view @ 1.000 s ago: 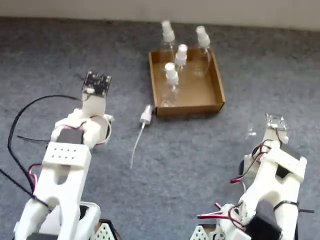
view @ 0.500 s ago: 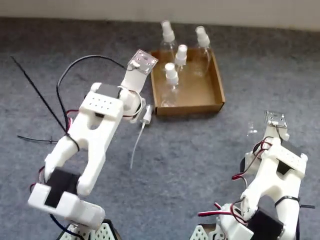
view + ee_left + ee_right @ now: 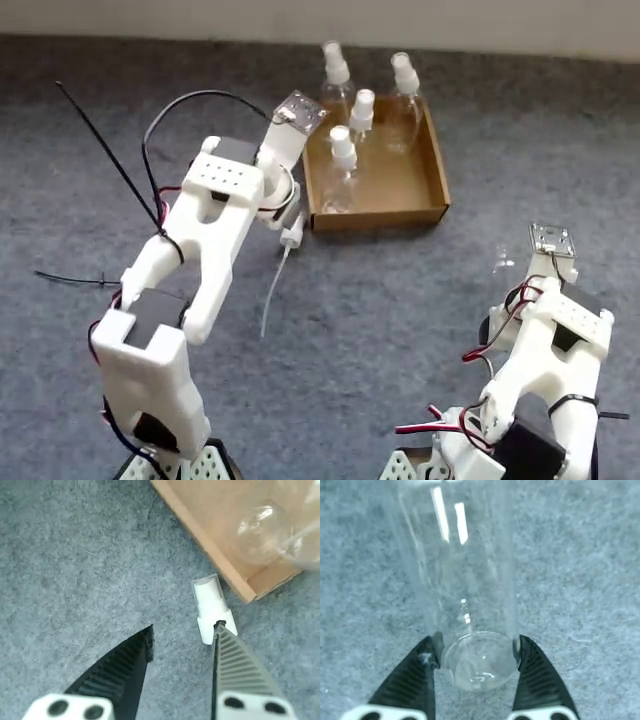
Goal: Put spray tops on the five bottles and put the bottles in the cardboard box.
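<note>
The left claw (image 3: 184, 627) is partly open over a white spray top (image 3: 212, 607) lying on the grey table (image 3: 80, 120) just beside the cardboard box (image 3: 375, 216), 1 fingertip at its edge. The right claw (image 3: 476, 647) is closed on a clear bottle (image 3: 470, 580), well apart from the box.

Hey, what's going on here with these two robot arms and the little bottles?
Two arms are fitting spray tops on bottles and boxing them. The left end effector hangs open over a loose spray top, which lies on the carpet beside the cardboard box. The right end effector grips a clear bottle with no top on it. Four capped bottles stand at the box.
</note>
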Controlling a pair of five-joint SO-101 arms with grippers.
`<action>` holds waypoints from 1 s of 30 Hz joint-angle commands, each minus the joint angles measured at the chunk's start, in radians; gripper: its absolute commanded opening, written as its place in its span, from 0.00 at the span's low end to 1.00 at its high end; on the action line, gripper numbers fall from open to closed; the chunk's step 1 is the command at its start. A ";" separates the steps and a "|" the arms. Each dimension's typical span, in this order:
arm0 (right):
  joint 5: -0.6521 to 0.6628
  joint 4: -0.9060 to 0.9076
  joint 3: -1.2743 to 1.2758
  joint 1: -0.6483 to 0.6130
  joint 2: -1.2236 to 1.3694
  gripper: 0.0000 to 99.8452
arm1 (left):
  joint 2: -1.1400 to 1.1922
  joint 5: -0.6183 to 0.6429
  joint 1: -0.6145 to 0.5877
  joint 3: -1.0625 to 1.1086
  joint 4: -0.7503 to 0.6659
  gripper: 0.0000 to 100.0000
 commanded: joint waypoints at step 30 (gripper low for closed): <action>0.012 -0.004 0.015 -0.008 0.004 0.01 | 0.157 0.037 0.041 -0.082 -0.026 0.17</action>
